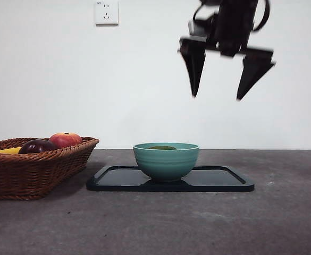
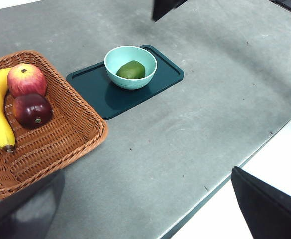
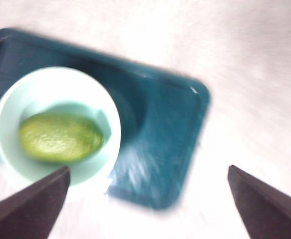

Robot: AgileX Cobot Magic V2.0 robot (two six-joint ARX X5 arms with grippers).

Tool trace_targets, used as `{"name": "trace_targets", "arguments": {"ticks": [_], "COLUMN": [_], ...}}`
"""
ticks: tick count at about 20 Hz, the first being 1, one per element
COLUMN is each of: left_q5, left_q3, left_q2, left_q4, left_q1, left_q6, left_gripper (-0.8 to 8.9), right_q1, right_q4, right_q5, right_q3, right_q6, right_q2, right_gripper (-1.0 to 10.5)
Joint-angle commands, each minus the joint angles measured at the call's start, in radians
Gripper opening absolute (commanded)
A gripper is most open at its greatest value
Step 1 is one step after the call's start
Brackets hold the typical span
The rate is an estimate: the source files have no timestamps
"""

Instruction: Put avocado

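The dull green avocado (image 1: 162, 147) lies inside a teal bowl (image 1: 166, 163), only its top showing over the rim in the front view. The bowl stands on a dark tray (image 1: 224, 183). The left wrist view shows the avocado (image 2: 131, 69) in the bowl (image 2: 116, 54) on the tray (image 2: 162, 74). In the blurred right wrist view the avocado (image 3: 60, 138) is also in the bowl (image 3: 111, 112). My right gripper (image 1: 216, 98) hangs open and empty high above the bowl, a little to its right; its jaws (image 3: 148, 169) stand wide apart. My left gripper (image 2: 145, 172) is open, high and far from the bowl.
A wicker basket (image 1: 38, 170) at the left holds a red-orange apple (image 1: 65, 139), a dark maroon fruit (image 1: 37, 146) and a banana (image 1: 6, 151); it shows too in the left wrist view (image 2: 88, 112). The table's edge (image 2: 220, 179) runs near my left gripper.
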State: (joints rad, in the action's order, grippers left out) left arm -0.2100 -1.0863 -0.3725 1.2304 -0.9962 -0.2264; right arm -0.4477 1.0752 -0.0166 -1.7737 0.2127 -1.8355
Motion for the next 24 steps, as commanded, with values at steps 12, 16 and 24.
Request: {"name": "trace_targets", "arguments": {"ticks": [12,16,24], "left_q5": [-0.003,-0.003,-0.003], "left_q3": [-0.011,-0.011,-0.011], "left_q2": [0.0,0.0,0.0], "left_q4": [-0.013,-0.014,-0.018], "left_q1": [-0.011,-0.011,-0.011], "left_q6": [0.005,-0.011,-0.026], "left_gripper": [5.48,5.48,5.47], "right_q1": [-0.126,-0.165,-0.17], "right_q4": [0.002,0.012,0.151], "right_q5": [-0.083,0.035,0.044], "right_q3": [0.743,0.876,0.897], "right_q6": [0.002,0.079,0.087], "right_q2": [0.906,1.283,1.619], "right_gripper": [5.5,5.5,5.5]}}
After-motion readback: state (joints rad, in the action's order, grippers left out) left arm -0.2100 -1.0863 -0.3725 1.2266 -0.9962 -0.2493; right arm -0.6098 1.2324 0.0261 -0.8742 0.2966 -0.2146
